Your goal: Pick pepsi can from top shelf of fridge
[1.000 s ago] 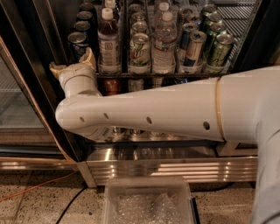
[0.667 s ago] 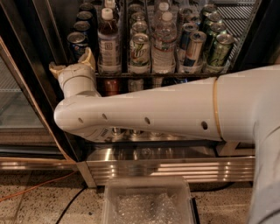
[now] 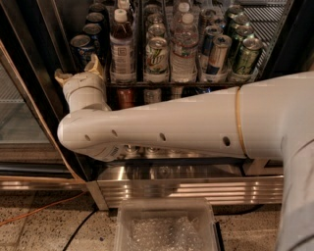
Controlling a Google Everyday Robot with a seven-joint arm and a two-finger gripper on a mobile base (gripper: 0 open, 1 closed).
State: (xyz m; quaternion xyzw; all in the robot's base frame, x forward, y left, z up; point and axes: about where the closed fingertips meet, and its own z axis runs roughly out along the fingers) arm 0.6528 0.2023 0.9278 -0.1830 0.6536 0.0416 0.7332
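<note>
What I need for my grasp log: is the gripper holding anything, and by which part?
Nothing is held. The gripper hovers open just below the pepsi can at the top shelf's left end, nothing between its fingers.

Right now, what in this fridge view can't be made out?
Camera view, lower-shelf cans: mostly hidden behind the arm.
Pepsi can: label too dark to read; unclear whether the open gripper just below touches it.
Rear bottles on the top shelf: cut by the upper edge.
</note>
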